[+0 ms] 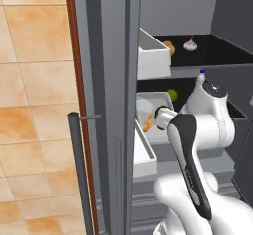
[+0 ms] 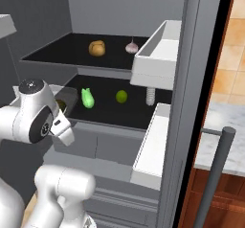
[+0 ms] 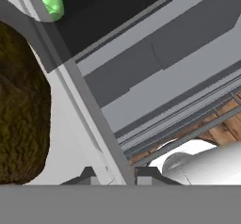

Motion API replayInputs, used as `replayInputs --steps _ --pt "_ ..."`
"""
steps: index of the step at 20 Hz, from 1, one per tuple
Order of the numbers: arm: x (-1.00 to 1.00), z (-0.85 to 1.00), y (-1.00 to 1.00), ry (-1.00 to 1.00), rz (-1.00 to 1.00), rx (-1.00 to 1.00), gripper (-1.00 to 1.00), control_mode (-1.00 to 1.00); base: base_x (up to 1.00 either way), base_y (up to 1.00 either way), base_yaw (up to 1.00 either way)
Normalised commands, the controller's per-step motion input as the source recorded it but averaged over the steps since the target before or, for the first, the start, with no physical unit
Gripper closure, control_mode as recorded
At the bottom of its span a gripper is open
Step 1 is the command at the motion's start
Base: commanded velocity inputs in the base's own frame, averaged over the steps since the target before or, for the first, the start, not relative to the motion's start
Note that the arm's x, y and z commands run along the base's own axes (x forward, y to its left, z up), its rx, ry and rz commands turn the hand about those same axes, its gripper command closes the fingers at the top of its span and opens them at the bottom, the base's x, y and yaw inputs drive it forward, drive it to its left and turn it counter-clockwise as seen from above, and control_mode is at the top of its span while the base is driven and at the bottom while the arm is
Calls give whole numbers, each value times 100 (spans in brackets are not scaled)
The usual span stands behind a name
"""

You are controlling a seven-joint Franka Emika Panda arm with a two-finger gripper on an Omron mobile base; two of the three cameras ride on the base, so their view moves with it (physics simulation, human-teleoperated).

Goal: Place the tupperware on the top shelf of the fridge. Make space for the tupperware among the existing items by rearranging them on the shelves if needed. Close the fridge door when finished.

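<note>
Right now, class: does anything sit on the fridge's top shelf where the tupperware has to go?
Yes. A potato and a garlic bulb sit toward the back of the top shelf. Its front looks bare, so the tupperware in the fingers may fit there.

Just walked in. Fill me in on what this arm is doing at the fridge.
The robot arm's gripper is shut on the rim of the tupperware, held in front of the open fridge at about the lower shelf's height. The top shelf carries a brown potato-like ball and a garlic bulb. Below sit a green oblong vegetable, a lime-green ball and a white bottle. The tupperware isn't on the top shelf yet.
</note>
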Motion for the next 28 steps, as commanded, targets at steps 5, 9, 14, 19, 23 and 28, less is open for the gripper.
replayInputs --steps 5,9,14,19,23,28 --pt "-23 100 -5 -49 0 -9 100 -100 0 0 0" --pt "0 100 0 -15 0 -6 100 -100 0 0 0" --pt "29 94 -7 6 -1 0 100 -100 0 0 0" --pt "47 37 0 15 -3 0 100 -100 0 0 0" --pt "51 1 0 8 -1 0 100 -100 0 0 0" --pt "99 0 9 10 -1 0 100 -100 0 0 0"
